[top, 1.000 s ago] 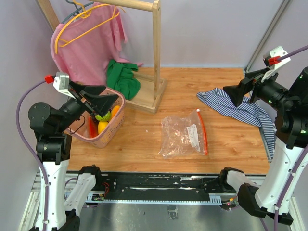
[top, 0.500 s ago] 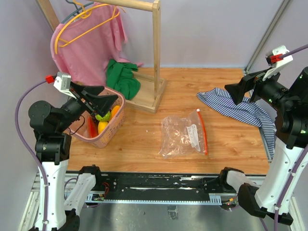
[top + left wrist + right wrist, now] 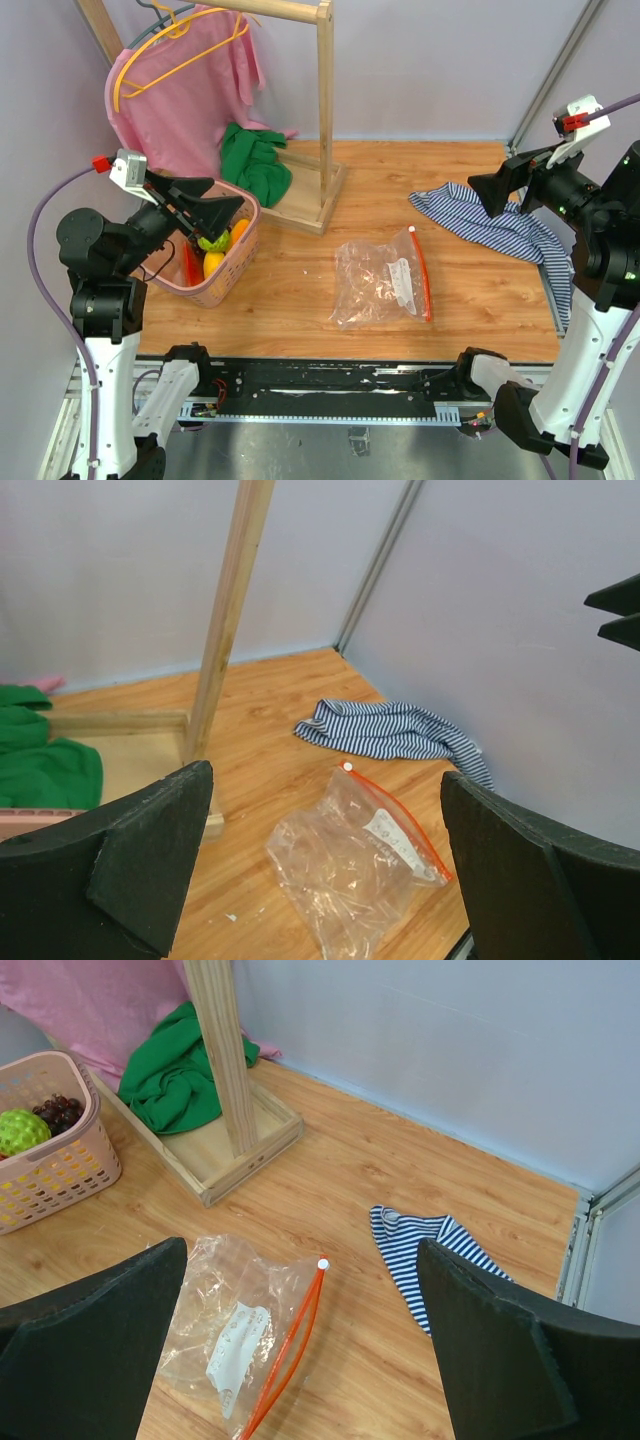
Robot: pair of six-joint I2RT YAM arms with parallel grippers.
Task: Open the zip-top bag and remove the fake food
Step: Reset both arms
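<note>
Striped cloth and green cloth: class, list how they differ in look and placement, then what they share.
The striped cloth is blue-and-white; the green cloth is plain. The striped cloth lies spread on the table; the green cloth is bunched on the wooden rack base. Both are crumpled and unheld.

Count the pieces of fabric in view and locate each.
3. The pink shirt hangs on the wooden rack; the green cloth lies on the rack's base; the striped cloth lies on the table, right side. Others could be hidden.
</note>
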